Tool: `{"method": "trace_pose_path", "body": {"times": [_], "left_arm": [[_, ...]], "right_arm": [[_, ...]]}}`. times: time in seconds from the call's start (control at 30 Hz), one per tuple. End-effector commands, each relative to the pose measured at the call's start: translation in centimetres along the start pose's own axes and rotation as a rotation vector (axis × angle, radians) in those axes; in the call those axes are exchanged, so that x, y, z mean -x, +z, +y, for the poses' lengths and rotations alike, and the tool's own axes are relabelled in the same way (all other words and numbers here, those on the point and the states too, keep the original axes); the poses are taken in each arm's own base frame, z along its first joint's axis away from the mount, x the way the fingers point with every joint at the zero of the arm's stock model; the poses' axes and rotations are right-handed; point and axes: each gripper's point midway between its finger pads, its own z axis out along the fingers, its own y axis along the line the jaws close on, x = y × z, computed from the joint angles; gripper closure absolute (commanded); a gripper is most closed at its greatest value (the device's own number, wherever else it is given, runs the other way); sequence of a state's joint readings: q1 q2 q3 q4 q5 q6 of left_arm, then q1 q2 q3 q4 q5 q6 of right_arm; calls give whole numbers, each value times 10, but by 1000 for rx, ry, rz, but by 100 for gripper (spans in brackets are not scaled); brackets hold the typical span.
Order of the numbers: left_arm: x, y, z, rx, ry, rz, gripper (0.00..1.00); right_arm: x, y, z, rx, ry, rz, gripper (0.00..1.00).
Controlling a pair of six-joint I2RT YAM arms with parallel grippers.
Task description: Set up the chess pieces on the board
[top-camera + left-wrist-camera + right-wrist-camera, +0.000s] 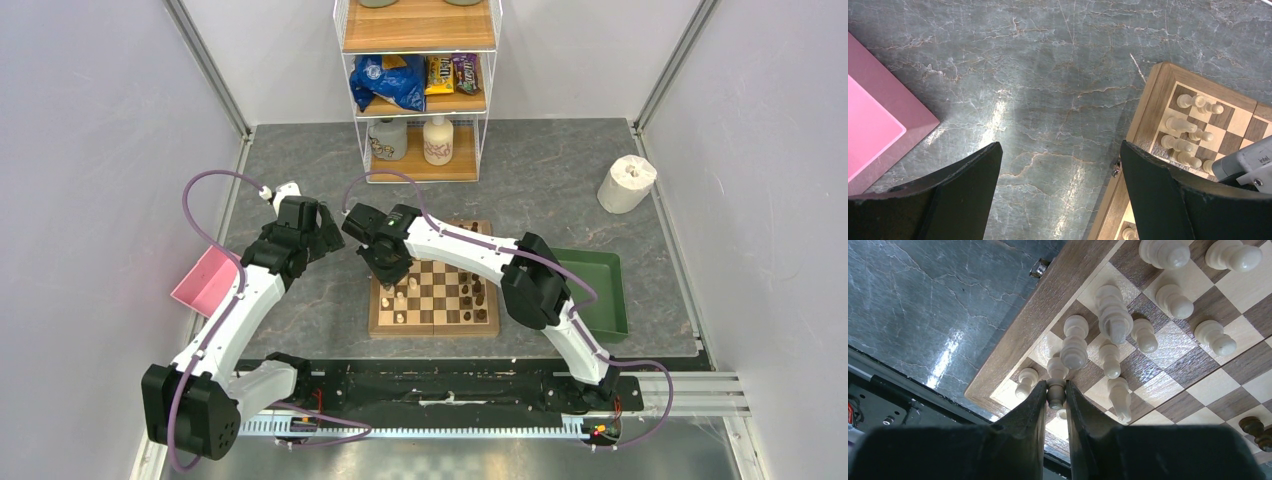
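Right gripper (1055, 393) jaws clenched on pale chess piece (1057, 370) at left edge of board (1013, 340), left gripper (1060, 145) jaws released.

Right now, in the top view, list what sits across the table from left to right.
pink tray → left tool, open → board, with the right tool shut on a pale chess piece near its left edge → green tray.
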State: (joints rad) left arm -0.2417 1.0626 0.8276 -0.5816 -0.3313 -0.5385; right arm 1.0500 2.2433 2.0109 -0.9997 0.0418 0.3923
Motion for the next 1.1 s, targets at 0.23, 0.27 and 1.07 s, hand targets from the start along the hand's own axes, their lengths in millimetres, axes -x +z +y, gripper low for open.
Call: {"method": "trace_pose_path", "body": {"times": [0.23,0.27,1.07], "left_arm": [[9,-3,-2,-12,-49,-39,5],[8,-3,-2,-12,-48,-38,5],[11,-6,1,-5,-58,-52,5]], "right_arm": [[16,1,8,21,-6,-42,74],[16,1,9,24,-6,-43,74],[36,-80,6,50,17,-217,55]]}}
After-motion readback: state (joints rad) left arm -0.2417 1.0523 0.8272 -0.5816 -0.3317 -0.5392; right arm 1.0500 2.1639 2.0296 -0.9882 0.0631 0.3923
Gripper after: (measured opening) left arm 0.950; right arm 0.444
